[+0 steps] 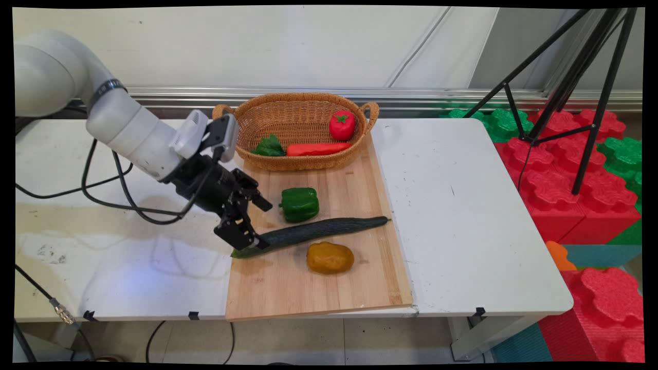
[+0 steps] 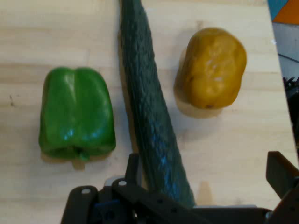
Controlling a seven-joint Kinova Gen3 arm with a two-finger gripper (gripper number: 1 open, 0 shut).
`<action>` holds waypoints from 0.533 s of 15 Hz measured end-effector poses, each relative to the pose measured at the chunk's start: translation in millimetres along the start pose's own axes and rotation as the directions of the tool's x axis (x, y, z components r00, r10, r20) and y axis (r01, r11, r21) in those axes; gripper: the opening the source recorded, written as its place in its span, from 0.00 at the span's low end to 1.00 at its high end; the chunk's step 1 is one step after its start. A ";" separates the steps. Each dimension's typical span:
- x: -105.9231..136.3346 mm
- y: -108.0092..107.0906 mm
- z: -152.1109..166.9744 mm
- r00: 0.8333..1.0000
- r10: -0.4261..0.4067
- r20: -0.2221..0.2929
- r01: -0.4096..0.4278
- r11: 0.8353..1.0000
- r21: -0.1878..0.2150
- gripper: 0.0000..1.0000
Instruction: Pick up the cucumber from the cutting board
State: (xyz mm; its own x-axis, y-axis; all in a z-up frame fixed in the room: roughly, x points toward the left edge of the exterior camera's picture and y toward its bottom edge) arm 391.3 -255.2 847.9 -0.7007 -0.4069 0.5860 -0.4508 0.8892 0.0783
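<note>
My gripper (image 1: 265, 226) is open and low over the left part of a wooden cutting board (image 1: 288, 288). A long dark green cucumber (image 1: 318, 230) lies across the board, and its left end runs in between my fingers. In the hand view the cucumber (image 2: 152, 116) passes close beside one finger (image 2: 133, 167), while the other finger (image 2: 279, 171) stands well away from it. A green bell pepper (image 1: 299, 204) lies just beyond the cucumber, also seen as the green bell pepper (image 2: 77, 114) in the hand view. A yellow-brown potato (image 1: 330, 257) (image 2: 212, 67) lies on the cucumber's near side.
A woven basket (image 1: 298, 163) at the board's far end holds a red tomato (image 1: 342, 125), a carrot (image 1: 317, 149) and a leafy green (image 1: 269, 146). A black tripod (image 1: 576, 82) and red and green foam blocks (image 1: 565, 169) stand right of the white table (image 1: 462, 216).
</note>
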 end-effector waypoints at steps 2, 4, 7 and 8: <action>-4.6 -0.1 8.2 1.000 -0.018 0.017 0.018 1.000 0.007 1.00; -8.1 -0.4 16.7 0.999 -0.036 0.031 0.036 0.999 0.014 1.00; -10.9 -2.5 30.1 0.997 -0.064 0.042 0.063 0.998 0.030 1.00; -11.0 -3.9 35.0 0.996 -0.073 0.044 0.071 0.997 0.037 1.00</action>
State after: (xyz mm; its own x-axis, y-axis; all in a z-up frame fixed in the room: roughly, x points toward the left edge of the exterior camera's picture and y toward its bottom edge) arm 381.4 -261.6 812.9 -0.6896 -0.4794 0.5428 -0.5195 0.8497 0.0904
